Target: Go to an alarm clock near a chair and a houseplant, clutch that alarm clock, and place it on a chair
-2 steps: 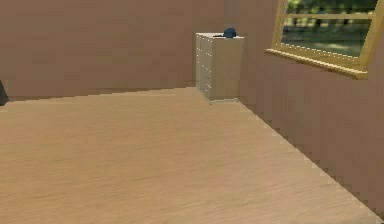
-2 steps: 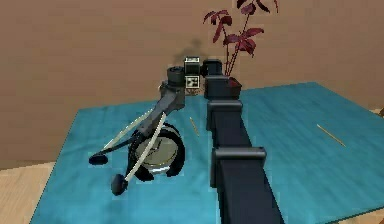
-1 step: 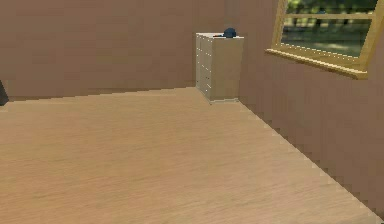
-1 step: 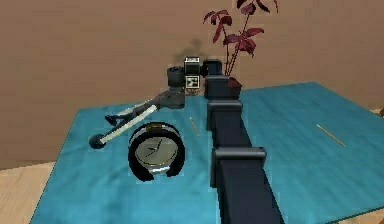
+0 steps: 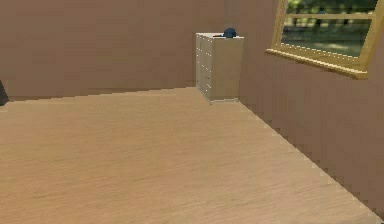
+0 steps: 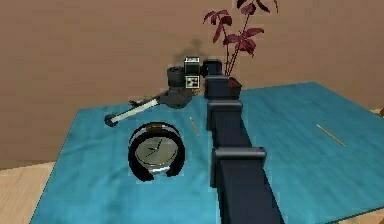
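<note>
teal tabletop, alarm clock, thin stick

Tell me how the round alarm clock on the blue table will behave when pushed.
The alarm clock looks rigid, a dark ring round a pale face, so it probably won't flex. Its round, smooth rim may slip or roll on the flat table. It looks compact, likely light.

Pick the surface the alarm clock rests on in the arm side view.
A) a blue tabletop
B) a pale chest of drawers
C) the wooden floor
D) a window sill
A: the round alarm clock sits on the blue tabletop, with blue surface showing all around it.
</note>
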